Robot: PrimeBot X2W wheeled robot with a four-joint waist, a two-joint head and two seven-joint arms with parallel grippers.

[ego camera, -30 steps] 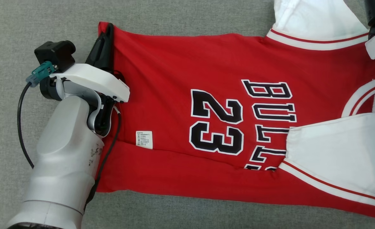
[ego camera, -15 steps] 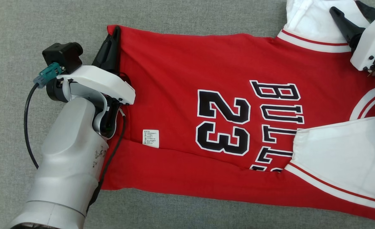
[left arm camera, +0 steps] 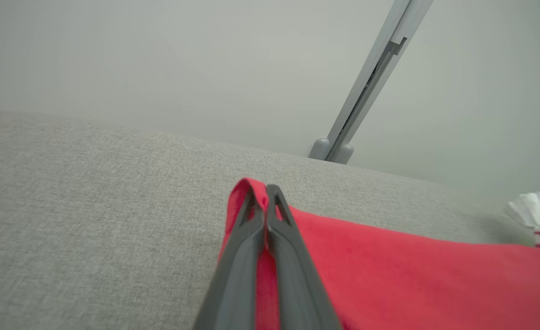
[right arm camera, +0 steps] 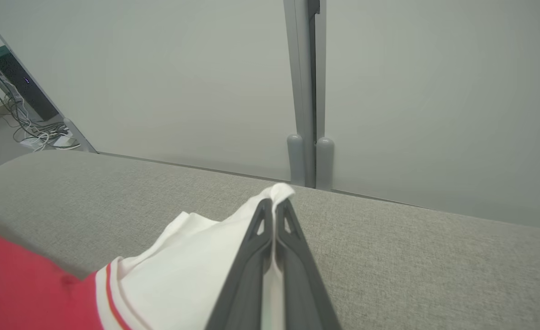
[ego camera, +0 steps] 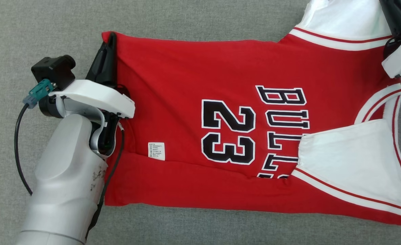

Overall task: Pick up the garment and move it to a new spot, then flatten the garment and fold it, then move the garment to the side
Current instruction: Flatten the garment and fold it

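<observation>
The garment (ego camera: pixel 193 75) is a red basketball jersey with white sleeves, a black "23" and lettering, spread across the grey surface with its bottom strip folded up. My left gripper (ego camera: pixel 110 39) is shut on the jersey's far left red corner (left arm camera: pixel 251 188); in the left wrist view my left gripper (left arm camera: pixel 265 192) pinches that hem between its dark fingers. My right gripper (right arm camera: pixel 274 206) is shut on the tip of the white sleeve (right arm camera: pixel 196 256) at the far right. In the head view the right gripper's white housing (ego camera: pixel 399 61) sits at the right edge, above the white sleeve (ego camera: pixel 339 20).
A grey fabric surface (ego camera: pixel 33 30) lies under everything. Behind its far edge stands a pale wall with a grey upright post (right arm camera: pixel 306 91). Cables and equipment (right arm camera: pixel 27 114) lie on the floor beyond the surface's end. A white care label (ego camera: pixel 156 150) shows on the jersey.
My right gripper's fingers stood open over the white sleeve half a second ago; now they are shut on its tip. The left gripper has kept its hold on the red corner. The head camera shifted.
</observation>
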